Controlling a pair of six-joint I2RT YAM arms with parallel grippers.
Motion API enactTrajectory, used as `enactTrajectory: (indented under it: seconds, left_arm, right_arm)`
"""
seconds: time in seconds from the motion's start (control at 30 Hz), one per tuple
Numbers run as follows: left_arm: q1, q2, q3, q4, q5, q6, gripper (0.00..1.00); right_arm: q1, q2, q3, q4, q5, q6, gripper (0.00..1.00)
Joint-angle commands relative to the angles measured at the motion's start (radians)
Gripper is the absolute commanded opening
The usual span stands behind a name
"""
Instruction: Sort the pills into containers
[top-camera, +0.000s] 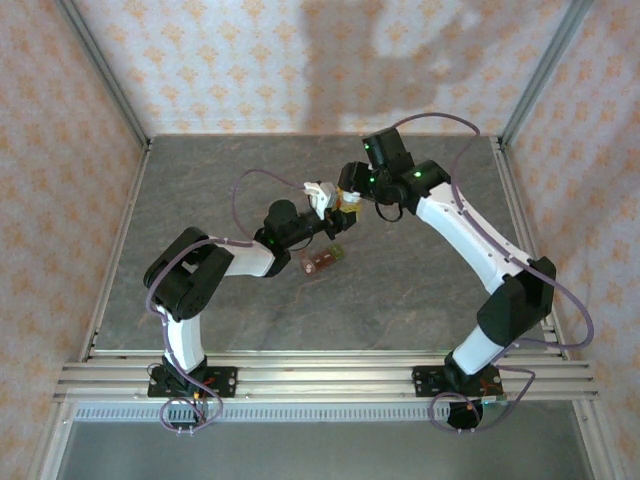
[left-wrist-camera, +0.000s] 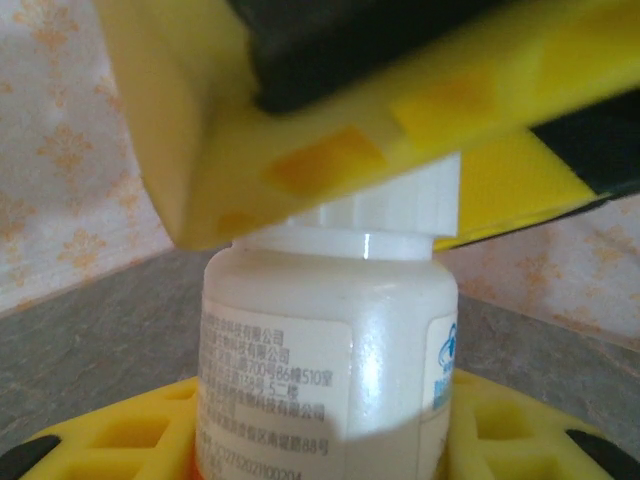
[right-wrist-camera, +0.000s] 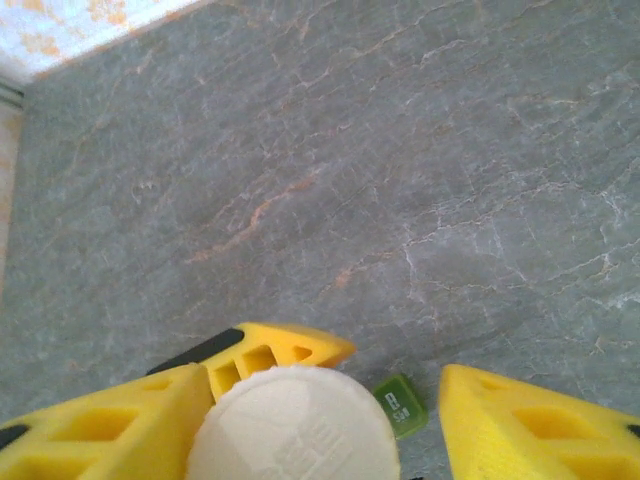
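The left jaws are closed on the lower body of a small white cylindrical plastic bottle with a printed label (left-wrist-camera: 330, 340), which stands upright. The right jaws, reaching in from 3 o'clock in the top view, stand part open around the ribbed white cap (right-wrist-camera: 295, 425), with one yellow finger (right-wrist-camera: 110, 430) against it and the other finger (right-wrist-camera: 540, 425) clear of it. The short brownish-red strip of joined square containers (top-camera: 322, 260), with its green end (right-wrist-camera: 400, 403), lies on the grey marbled surface (top-camera: 420, 290) at 6 o'clock of the bottle, near it.

The grey stone-patterned table (top-camera: 400, 290) bears the containers (top-camera: 322, 260).
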Motion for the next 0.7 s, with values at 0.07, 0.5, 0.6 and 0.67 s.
enactTrajectory:
  seconds: [0.07, 0.5, 0.6, 0.67]
  left_arm:
    - [-0.005, -0.027, 0.014, 0.082, 0.008, -0.006, 0.0]
    - [-0.004, -0.037, 0.005, 0.086, 0.02, -0.006, 0.0]
    - [-0.005, -0.041, 0.004, 0.085, 0.023, -0.007, 0.0]
    - [-0.004, -0.039, 0.005, 0.084, 0.025, -0.007, 0.0]
  right_arm:
    - [-0.054, -0.078, 0.036, -0.008, -0.056, -0.029, 0.76]
    - [-0.133, -0.072, 0.063, -0.062, -0.311, -0.446, 0.79]
    - [-0.133, -0.046, 0.087, -0.096, -0.333, -0.506, 0.76]
    - [-0.133, -0.027, 0.102, -0.108, -0.322, -0.511, 0.75]
